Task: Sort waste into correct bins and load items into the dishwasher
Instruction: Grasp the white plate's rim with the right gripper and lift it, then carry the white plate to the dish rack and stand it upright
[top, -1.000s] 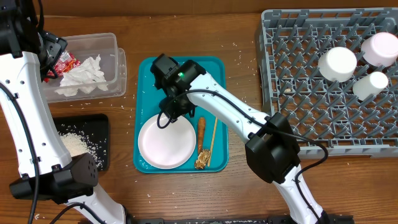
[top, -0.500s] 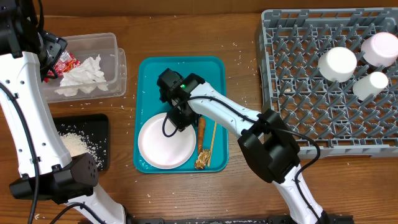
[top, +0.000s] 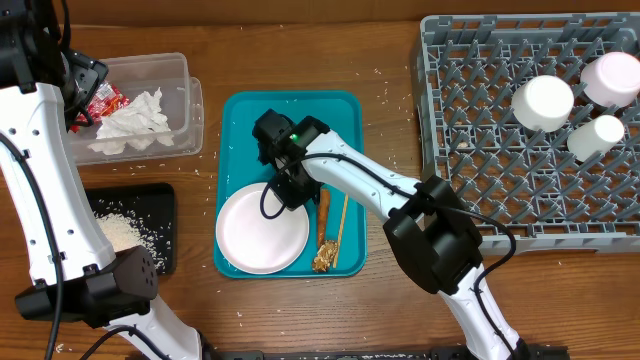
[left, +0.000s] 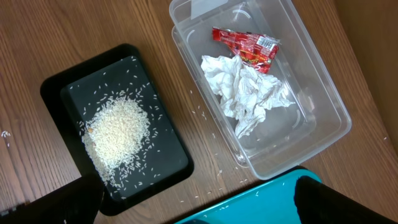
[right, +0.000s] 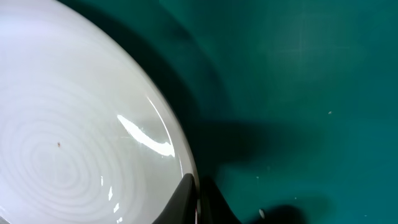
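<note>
Your right claw (top: 287, 195) is clamped on the upper right rim of the plate (top: 255, 235), which sits in the lower half of the teal tray (top: 300, 115). The plate's left and lower edges run close to the tray's lip, so you have little room there. The tray's upper half is bare. The carrot (top: 323, 212) lies just beside the plate's right edge, close to the claw. A thin stick (top: 343, 218) lies to the right of the carrot and the brown scrap (top: 323, 262) below it.

A strip of bench (top: 395, 110) with a few stray grains separates the tray from the rack (top: 480, 120). The rack's left and lower pegs stand bare. Two bowls (top: 543, 102) and the cup (top: 596, 138) sit in its upper right corner.

From overhead the arm hides the grip. Your right wrist view shows it: the fingertips (right: 214, 202) meet at the plate's edge, with teal tray just beyond.

Your left claw (left: 199, 193) hangs with its fingers wide apart and holds nothing. Its camera shows what the left arm partly covers from overhead. The napkin (left: 249, 93) and wrapper (left: 245, 45) lie in the tub (left: 346, 124). The rice (left: 115, 134) is heaped in the black tray (left: 53, 87), and loose grains lie on the bench between the two bins.
</note>
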